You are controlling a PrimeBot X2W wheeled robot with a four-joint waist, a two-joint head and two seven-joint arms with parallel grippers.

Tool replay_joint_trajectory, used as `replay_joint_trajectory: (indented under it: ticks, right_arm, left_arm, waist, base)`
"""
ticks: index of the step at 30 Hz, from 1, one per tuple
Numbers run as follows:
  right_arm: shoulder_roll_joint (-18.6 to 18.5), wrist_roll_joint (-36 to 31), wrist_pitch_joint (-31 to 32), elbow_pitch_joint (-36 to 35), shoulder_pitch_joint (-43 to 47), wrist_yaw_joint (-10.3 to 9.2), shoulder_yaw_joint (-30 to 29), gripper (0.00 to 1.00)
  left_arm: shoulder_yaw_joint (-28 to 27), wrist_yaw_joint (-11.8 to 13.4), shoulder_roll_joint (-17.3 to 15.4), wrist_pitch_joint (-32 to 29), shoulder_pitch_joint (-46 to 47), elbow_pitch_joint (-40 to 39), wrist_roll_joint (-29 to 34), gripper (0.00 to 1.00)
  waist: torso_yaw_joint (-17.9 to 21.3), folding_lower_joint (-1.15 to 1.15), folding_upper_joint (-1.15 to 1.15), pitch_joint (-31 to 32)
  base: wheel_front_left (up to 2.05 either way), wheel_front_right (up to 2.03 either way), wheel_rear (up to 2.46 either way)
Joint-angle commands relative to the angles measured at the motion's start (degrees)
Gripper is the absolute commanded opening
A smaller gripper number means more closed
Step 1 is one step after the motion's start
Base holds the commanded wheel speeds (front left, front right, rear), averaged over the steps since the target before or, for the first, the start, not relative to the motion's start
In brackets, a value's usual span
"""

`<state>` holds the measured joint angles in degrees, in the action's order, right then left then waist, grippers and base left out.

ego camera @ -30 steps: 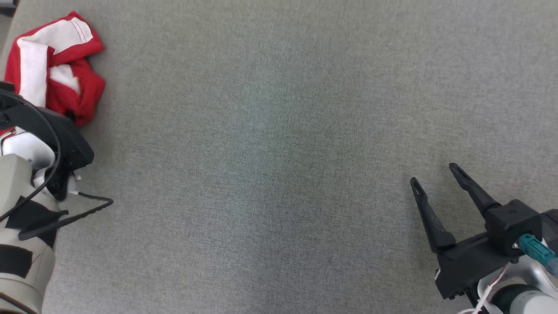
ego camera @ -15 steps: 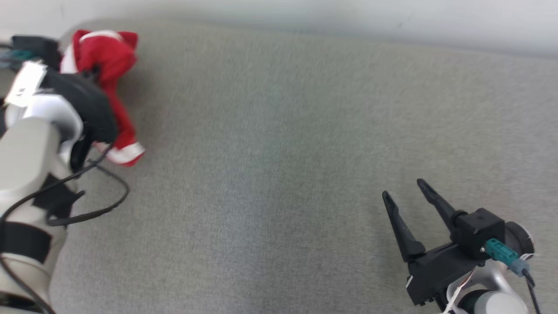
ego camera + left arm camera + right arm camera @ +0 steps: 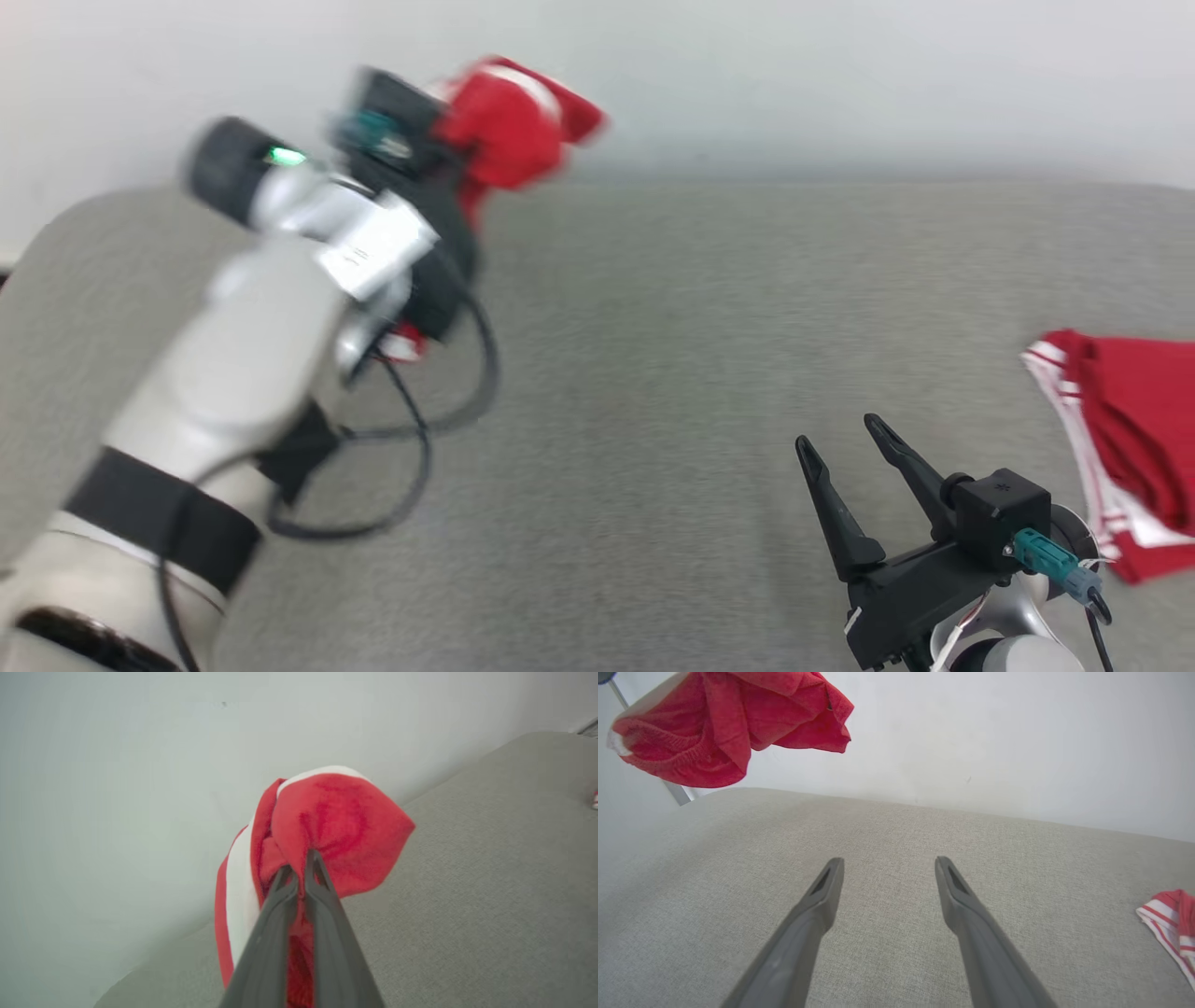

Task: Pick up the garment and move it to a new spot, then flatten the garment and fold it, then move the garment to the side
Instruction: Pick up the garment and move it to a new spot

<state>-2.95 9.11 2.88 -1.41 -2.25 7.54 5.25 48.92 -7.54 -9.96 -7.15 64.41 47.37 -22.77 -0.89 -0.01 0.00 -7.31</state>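
A red garment with white stripes (image 3: 509, 121) hangs in the air above the grey surface, bunched up, and my left gripper (image 3: 299, 865) is shut on it. In the left wrist view the cloth (image 3: 327, 826) wraps around the fingertips. The right wrist view shows the same garment (image 3: 724, 723) dangling at the upper left. My right gripper (image 3: 845, 443) rests low at the lower right of the head view, open and holding nothing, its fingers (image 3: 822, 891) spread over bare fabric.
A second red and white striped garment (image 3: 1130, 448) lies on the grey cloth surface (image 3: 653, 373) at the right, just beyond my right gripper; its edge (image 3: 1169, 926) appears in the right wrist view. A pale wall (image 3: 794, 84) stands behind the surface.
My left arm has lifted the garment off the surface and carried it up and to the right. The head camera has tilted up and turned, bringing the wall and the second garment into view.
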Motion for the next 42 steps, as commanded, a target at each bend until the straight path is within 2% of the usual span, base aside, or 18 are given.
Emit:
replay_joint_trajectory:
  ticks: [1,8,12,17,24,25,26,27,29,35,38,42]
  right_arm:
    - [0.0,0.8,-0.7,0.5,-0.4,-0.12,0.0,1.0]
    - [0.0,1.7,-1.8,1.8,-0.8,-0.12,0.1,1.0]
    - [0.0,1.9,-2.0,2.0,-1.1,-0.12,-0.1,1.0]
    - [0.0,2.2,-2.4,2.4,-1.3,-0.12,-0.5,1.0]
    - [0.0,2.1,-2.0,2.7,-0.8,-0.12,-0.7,1.0]
    - [0.0,2.0,-1.9,2.7,-0.7,-0.12,-0.5,1.0]
    - [0.0,1.9,-1.8,2.7,-0.6,-0.12,-0.5,1.0]
    - [0.0,1.9,-1.6,2.6,-0.6,-0.12,-0.5,1.0]
    - [0.0,1.8,-1.4,2.6,-0.5,-0.12,-0.5,1.0]
    - [0.0,1.5,-1.0,2.3,0.5,-0.12,-1.0,1.0]
    - [0.0,1.5,-0.6,2.1,0.9,-0.12,-1.0,1.0]
    - [0.0,1.4,-0.4,2.0,1.6,-0.12,-1.2,1.0]
  left_arm:
    - [2.9,0.2,-0.1,-0.3,-1.6,-2.2,-0.2,0.0]
    - [13.8,0.2,-0.5,-0.1,-3.8,-9.9,-0.8,0.0]
    - [17.1,0.2,-0.5,0.3,-4.8,-12.3,-0.7,0.0]
    - [21.5,0.2,-0.6,0.1,-7.2,-15.2,0.1,0.0]
    - [24.3,0.2,-0.5,-1.2,-14.0,-19.5,1.1,0.0]
    - [24.4,0.2,-0.4,-1.5,-15.2,-20.0,1.2,0.25]
    - [24.4,0.2,-0.3,-1.8,-16.2,-20.7,1.4,0.45]
    - [24.4,0.2,-0.1,-1.8,-17.5,-21.3,1.5,1.0]
    - [24.5,0.2,0.2,-2.4,-20.2,-22.6,1.4,1.0]
    - [22.9,0.6,-0.4,-1.3,-24.3,-23.8,-4.5,1.0]
    - [20.6,2.6,-1.4,-1.1,-26.1,-24.7,-6.8,1.0]
    - [17.5,6.6,-3.8,-1.4,-29.3,-26.1,-10.1,1.0]
  waist:
    - [5.4,0.01,0.0,2.7]
    - [9.6,0.01,0.0,2.2]
    - [10.4,0.01,0.0,1.9]
    - [10.4,0.01,0.0,1.7]
    - [8.7,0.01,0.0,2.5]
    - [8.4,0.01,0.0,2.7]
    - [8.1,0.01,0.0,2.9]
    - [7.8,0.01,0.0,3.0]
    - [7.3,0.01,0.0,3.4]
    - [5.6,0.01,0.0,4.7]
    - [5.2,0.01,0.0,5.1]
    - [4.7,0.01,0.0,5.7]
  base:
    - [0.0,0.0,0.0]
    - [0.0,0.0,0.0]
    - [0.0,0.0,0.0]
    - [0.0,0.0,0.0]
    - [0.0,0.0,0.0]
    - [0.0,0.0,0.0]
    - [0.0,0.0,0.0]
    - [0.0,0.0,0.0]
    - [0.0,0.0,0.0]
    - [0.0,0.0,0.0]
    - [0.0,0.0,0.0]
    - [0.0,0.0,0.0]
